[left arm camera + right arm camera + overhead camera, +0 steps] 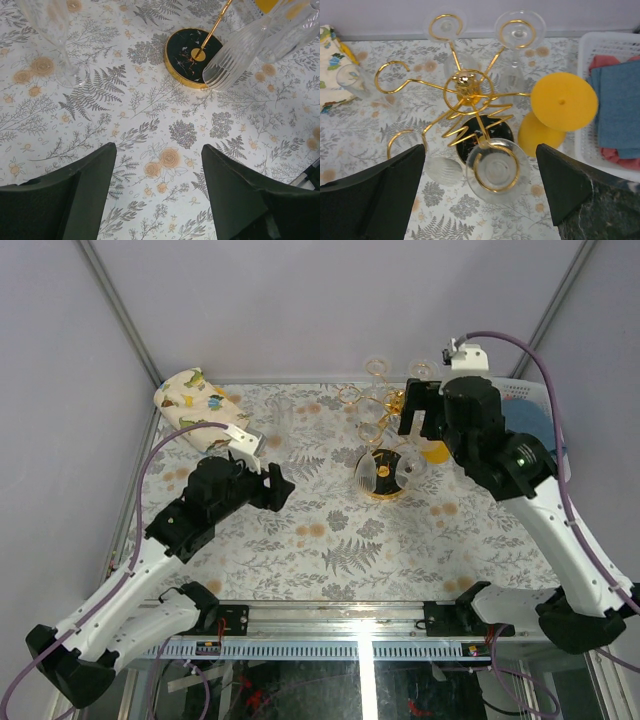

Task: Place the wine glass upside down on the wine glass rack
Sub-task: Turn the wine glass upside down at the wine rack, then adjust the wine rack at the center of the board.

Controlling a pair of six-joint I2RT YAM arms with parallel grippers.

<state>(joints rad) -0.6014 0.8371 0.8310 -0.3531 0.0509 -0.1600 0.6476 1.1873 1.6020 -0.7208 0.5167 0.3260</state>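
Observation:
The gold wine glass rack [465, 85] stands mid-table on its round black base [187, 52]. A clear wine glass [495, 170] hangs upside down in the rack's near ring, its foot resting on the wire. My right gripper [480, 147] hovers above it, open, fingers wide on either side and touching nothing. Two more clear glasses [520, 27] hang at the far rings, and a ribbed one [232, 57] hangs low by the base. Another clear glass [55, 30] stands upright on the cloth to the left. My left gripper [159, 146] is open and empty, high over the floral cloth, short of the rack.
A yellow glass [562, 100] hangs upside down on the rack's right side. A white basket [585, 55] with blue and red cloths sits at the far right. A patterned fabric bundle [190, 395] lies at the back left corner. Grey walls close in the table.

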